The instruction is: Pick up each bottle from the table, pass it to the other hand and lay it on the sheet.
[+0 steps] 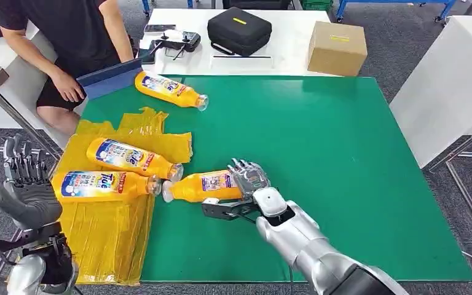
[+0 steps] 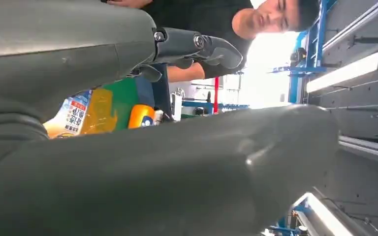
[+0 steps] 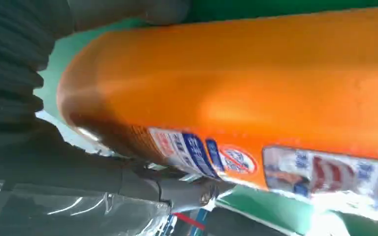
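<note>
Far left, near edge: left hand (image 1: 26, 184) raised beside the table, fingers spread and upright, holding nothing, palm waiting. Just right of it, yellow sheet (image 1: 107, 236) draped over the near-left corner of the green table (image 1: 344, 184), with two orange bottles already lying on it: one nearer (image 1: 104, 184), one just beyond (image 1: 132, 158), both with caps pointing right. Further back on the left, a person (image 1: 67, 43) seated at the far corner, one hand on a blue board, and a fourth bottle (image 1: 171, 90) lying on bare green near that corner, not yet handled. Centre, near: third bottle (image 1: 201, 186) on its side on the green, cap almost touching the cap of the nearer bottle on the sheet. Right hand (image 1: 247, 179) wrapped over its base end, fingers curled round the body; in the right wrist view, orange flank (image 3: 256, 83) pressed close against the palm. Likely step: lifting for the pass across. Risks: grasp sits at the very base, so the long capped end could droop or swing on lift; smooth round plastic could roll out of the fingers; a low lift could knock the neighbouring bottle or drag the sheet; a misjudged handover could drop it short of the sheet. Far right: white side table and cardboard box (image 1: 337, 47) beyond the green.
</note>
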